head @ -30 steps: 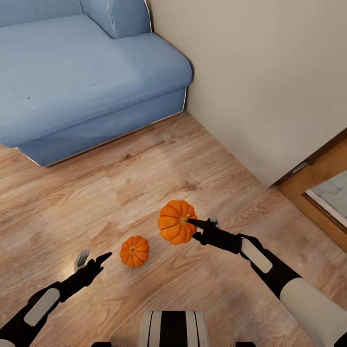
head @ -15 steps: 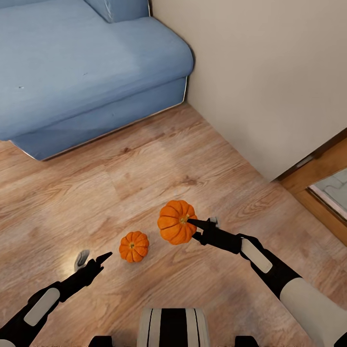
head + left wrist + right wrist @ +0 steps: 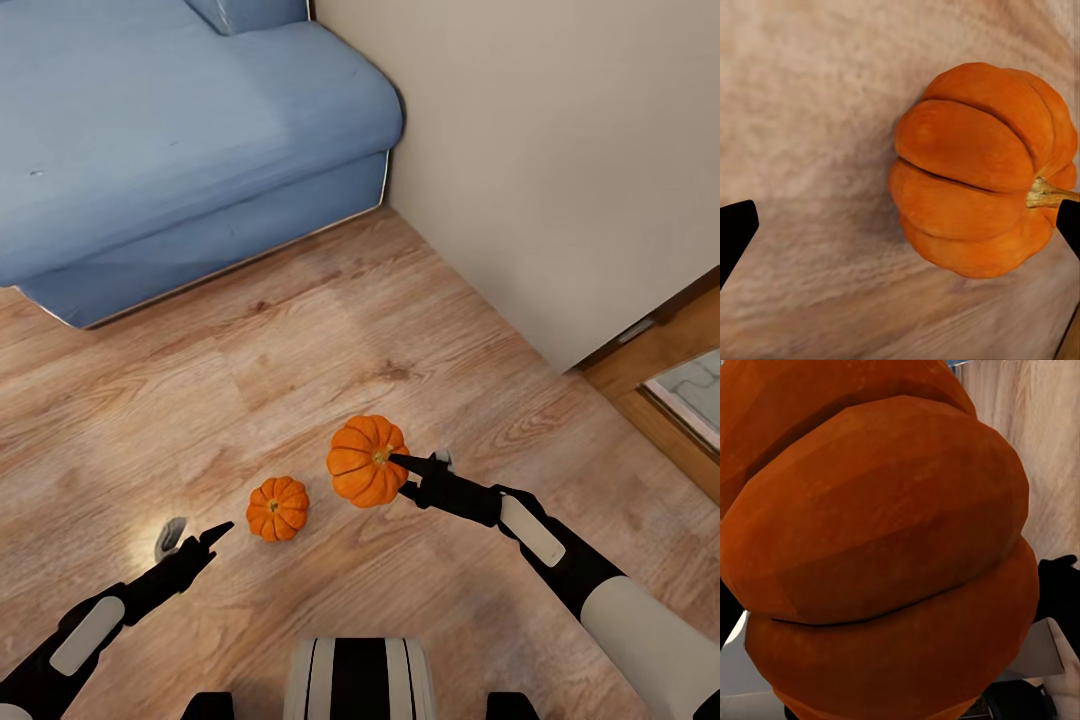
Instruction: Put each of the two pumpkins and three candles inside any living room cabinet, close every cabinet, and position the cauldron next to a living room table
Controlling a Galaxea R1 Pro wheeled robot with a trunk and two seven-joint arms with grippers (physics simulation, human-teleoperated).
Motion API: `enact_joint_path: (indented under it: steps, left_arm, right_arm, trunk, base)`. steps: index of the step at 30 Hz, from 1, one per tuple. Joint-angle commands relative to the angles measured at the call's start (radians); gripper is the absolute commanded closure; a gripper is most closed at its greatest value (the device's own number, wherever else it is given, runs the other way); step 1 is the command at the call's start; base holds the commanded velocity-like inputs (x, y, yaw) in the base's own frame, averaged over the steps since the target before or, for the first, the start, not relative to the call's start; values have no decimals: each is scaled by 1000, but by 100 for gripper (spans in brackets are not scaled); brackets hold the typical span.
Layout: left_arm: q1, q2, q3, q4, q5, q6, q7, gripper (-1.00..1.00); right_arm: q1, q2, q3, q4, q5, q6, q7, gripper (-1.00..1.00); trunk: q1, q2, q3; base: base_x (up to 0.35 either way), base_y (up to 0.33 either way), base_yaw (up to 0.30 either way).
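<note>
- Holding one pumpkin point(image 3: 364, 461) up off the wood floor point(image 3: 300, 350), the right gripper point(image 3: 412, 470) has its dark fingers clamped on it, one tip sitting right at the stem.
- From the right wrist camera that held pumpkin point(image 3: 881, 547) is pretty much a wall of orange ribs, pressed up close.
- The second pumpkin point(image 3: 278, 508) sits on the floor, to the left of and a bit nearer than the held one, not touching it.
- The left gripper point(image 3: 192, 538) hangs low on the near left, fingers spread apart with nothing between them, tips aimed toward the floor pumpkin but short of it.
- The left wrist camera looks down on the floor pumpkin point(image 3: 979, 169), tan stem off to one side, with one black fingertip point(image 3: 735, 232) far out on one side and the other just past the stem.
- Far left there's a blue sofa point(image 3: 170, 140), and a plain beige wall point(image 3: 560, 150) runs along the right.
- At the far right edge a wooden door frame point(image 3: 660, 350) meets the floor.
</note>
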Motion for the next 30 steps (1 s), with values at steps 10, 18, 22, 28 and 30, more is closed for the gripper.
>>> enact_joint_path:
  steps: [10, 18, 22, 28, 30]
  left_arm:
    - [0, 1, -5, -1, -10, 5, 2, -100]
    - [0, 1, -5, -1, -11, 6, 2, -100]
    - [0, 1, -5, -1, -11, 6, 2, -100]
    - [0, 1, -5, -1, -11, 6, 3, -100]
    - [0, 1, -5, -1, -11, 6, 3, -100]
  right_arm:
    - [-1, -1, 4, -1, -9, 6, -2, 100]
    - [-1, -1, 4, -1, -9, 6, -2, 100]
    - [-1, -1, 4, -1, -9, 6, -2, 100]
    - [-1, -1, 4, -1, -9, 5, 1, 100]
    - [1, -1, 3, 0, -9, 5, 4, 100]
  trunk:
    - [0, 0, -1]
    - [0, 0, -1]
    - [0, 0, -1]
    - [0, 0, -1]
    - [0, 0, -1]
  base:
    - [42, -54, 0]
    - [2, -83, 0]
    - [0, -25, 0]
    - [0, -55, 0]
    - [0, -10, 0]
